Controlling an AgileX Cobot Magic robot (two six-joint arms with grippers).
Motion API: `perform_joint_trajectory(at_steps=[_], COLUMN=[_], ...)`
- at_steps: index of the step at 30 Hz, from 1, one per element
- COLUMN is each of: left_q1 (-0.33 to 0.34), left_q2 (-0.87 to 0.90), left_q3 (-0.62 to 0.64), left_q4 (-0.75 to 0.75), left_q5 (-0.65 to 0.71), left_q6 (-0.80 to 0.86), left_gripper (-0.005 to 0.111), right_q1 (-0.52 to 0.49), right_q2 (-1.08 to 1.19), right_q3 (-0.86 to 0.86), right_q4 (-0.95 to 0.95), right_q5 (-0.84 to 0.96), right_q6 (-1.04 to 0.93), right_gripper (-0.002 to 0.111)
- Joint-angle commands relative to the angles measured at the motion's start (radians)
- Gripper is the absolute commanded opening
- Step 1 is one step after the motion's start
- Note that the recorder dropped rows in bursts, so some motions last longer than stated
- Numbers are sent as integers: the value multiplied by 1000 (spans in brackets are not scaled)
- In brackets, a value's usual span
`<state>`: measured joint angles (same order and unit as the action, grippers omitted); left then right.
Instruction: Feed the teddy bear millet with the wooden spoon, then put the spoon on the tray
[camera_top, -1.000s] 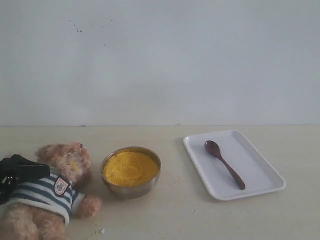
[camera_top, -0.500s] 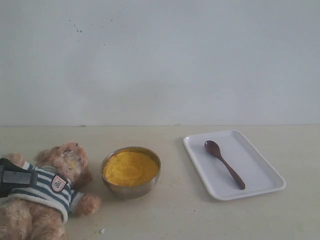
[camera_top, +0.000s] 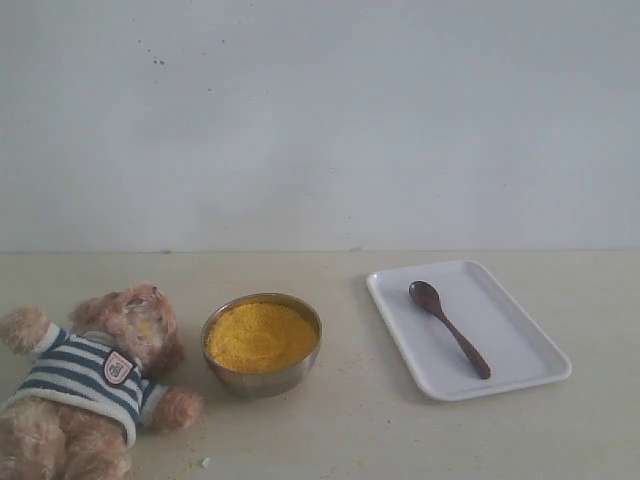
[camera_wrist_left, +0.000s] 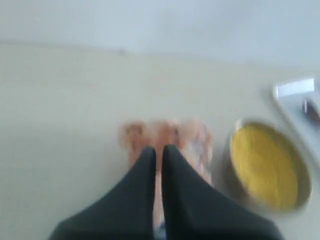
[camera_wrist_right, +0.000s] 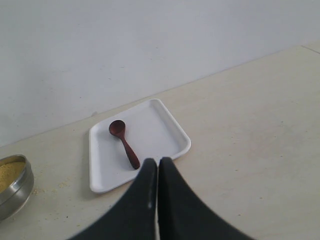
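Leftmost, the teddy bear (camera_top: 85, 375) lies on its back on the table (camera_top: 330, 440), head toward the bowl. The small badge (camera_top: 119, 368) on its striped shirt is too small to read, and no other writing shows anywhere.

Just right of the bear's head stands the steel bowl (camera_top: 262, 385), heaped with millet (camera_top: 260, 335). Well to the right lies the tray (camera_top: 510, 340), with the wooden spoon (camera_top: 449, 327) resting on it at a slant, bowl end toward the wall.

The left gripper (camera_wrist_left: 158, 149) shows only in its blurred wrist view, fingers pressed together with nothing between them, hovering over the bear. The right gripper (camera_wrist_right: 157, 161) is likewise pressed together and empty, above the table near the tray's edge.

A second ago the left gripper lay across the bear's shirt in the exterior view. It has since gone from that view, and the bear's arm (camera_top: 22, 326) that it covered is now uncovered. Bowl, tray and spoon have not moved.
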<state>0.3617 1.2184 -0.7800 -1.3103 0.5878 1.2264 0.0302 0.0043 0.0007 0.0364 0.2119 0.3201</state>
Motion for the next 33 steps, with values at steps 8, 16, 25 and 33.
perform_joint_trajectory(at_steps=[8,16,25,33], left_q1=[-16,-179,-209,-248], left_q2=[-390,-602,-715,-747], left_q3=[-9,-9,55,196], left_q4=[-388,-380,-402,188], left_q5=[-752,-474,-455,-468], left_q6=[275,360,296,-260], left_gripper=[4,4,4,4], right_q1=[2,2,2,2], right_q2=[-4,-4,-4,-4], right_q3=[-1,-1,-1,-1], right_q4=[-7,-7,-7,-7], right_q5=[-5,-5,-5,-5], right_q6=[-3,-3,-3,-3], right_gripper=[0,0,0,0])
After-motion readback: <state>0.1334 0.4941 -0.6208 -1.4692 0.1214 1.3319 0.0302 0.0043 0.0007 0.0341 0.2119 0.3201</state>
